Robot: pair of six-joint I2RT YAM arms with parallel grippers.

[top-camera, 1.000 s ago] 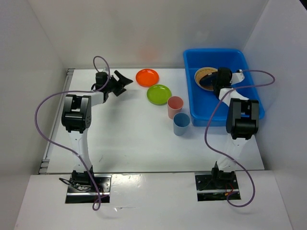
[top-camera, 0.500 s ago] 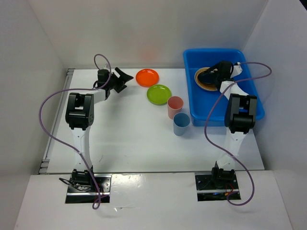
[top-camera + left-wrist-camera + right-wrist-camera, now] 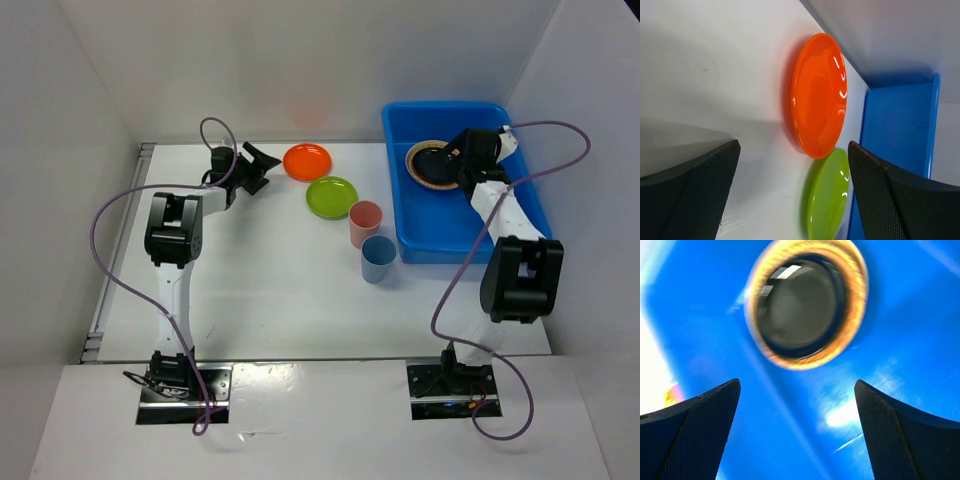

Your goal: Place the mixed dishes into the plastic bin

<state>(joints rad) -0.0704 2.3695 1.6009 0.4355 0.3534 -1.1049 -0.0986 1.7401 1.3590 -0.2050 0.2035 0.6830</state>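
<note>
White bench [image 3: 270, 290] holds the orange plate [image 3: 307, 160] just ahead of my wide-open left end effector [image 3: 262, 167]; I should straddle its rim low, while the right end effector [image 3: 796, 390] gapes empty over the blue bin [image 3: 440, 106].

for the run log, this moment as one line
left gripper open by orange plate | right gripper open over black plate in bin | green plate, pink cup, blue cup on table
</note>
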